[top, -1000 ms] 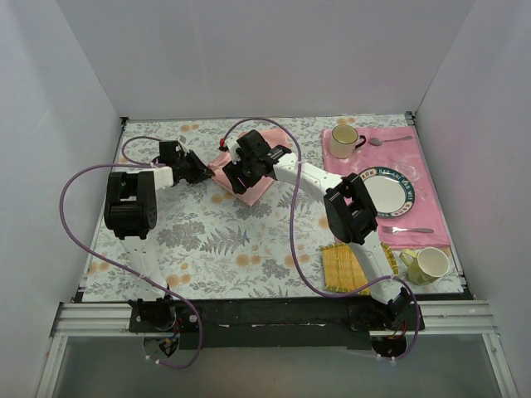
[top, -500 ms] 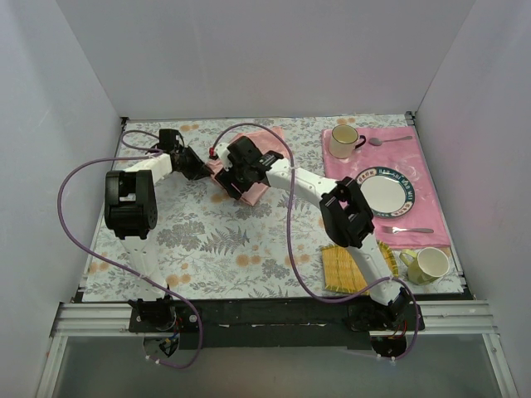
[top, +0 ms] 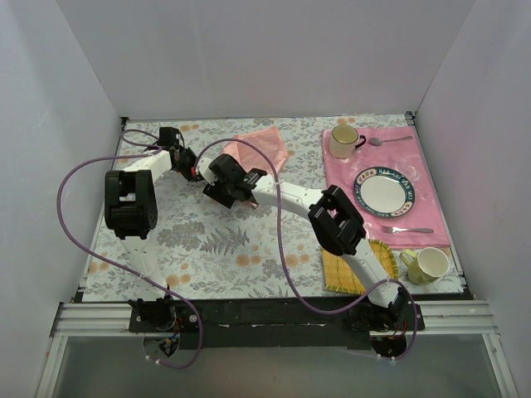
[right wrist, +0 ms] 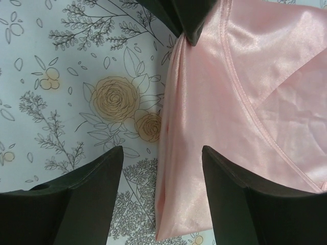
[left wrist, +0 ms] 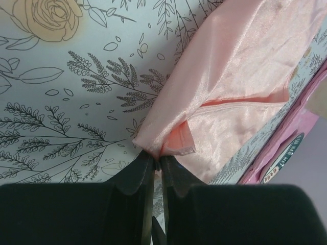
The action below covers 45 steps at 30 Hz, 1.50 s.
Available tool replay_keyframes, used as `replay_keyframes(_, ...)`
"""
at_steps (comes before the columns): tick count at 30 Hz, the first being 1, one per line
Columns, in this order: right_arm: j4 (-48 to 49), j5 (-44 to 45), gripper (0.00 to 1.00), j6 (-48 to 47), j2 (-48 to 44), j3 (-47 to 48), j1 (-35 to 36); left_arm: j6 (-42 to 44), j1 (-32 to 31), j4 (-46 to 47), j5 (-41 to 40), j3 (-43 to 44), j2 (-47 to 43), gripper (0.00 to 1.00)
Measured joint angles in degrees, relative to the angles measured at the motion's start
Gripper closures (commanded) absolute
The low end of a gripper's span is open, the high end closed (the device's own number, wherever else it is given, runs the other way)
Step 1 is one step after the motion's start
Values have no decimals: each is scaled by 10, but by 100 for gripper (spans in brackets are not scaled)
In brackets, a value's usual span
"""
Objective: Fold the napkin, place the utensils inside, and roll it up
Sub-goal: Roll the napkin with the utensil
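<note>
The right gripper [right wrist: 161, 153], jaws wide and empty, has been drawn back to the near-left edge of the napkin [top: 264, 148]. Just beyond, the left gripper [left wrist: 156, 164] is kept pinched on a doubled corner. The napkin is left uncovered at the far middle of the table [top: 207, 240]; the fold is judged nearly set.

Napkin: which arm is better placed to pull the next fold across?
Left, probably. The left gripper is shut on a corner of the napkin, so it can drag the fold. The right gripper hangs open over the folded edge, gripping nothing.
</note>
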Motion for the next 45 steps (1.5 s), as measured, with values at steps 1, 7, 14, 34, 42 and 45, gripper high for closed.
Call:
replay_keyframes(1, 5, 9, 29, -3, 3, 0, 2, 0, 0, -3, 0, 1, 0, 100)
replay_keyframes(7, 43, 58, 31, -30, 30, -4, 6, 1, 0, -9, 2, 6, 11, 100)
replay_keyframes(14, 80, 93, 32, -51, 51, -1, 9, 1, 0, -13, 6, 9, 20, 100)
replay_keyframes(34, 126, 161, 52, -90, 82, 15, 16, 15, 0, -49, 22, 45, 28, 100)
replay_keyframes(42, 123, 166, 75, -90, 86, 16, 6, 24, 0, -61, 26, 50, 34, 100)
replay_keyframes(45, 123, 166, 83, -90, 90, 19, 4, 24, 0, -62, 26, 50, 38, 100)
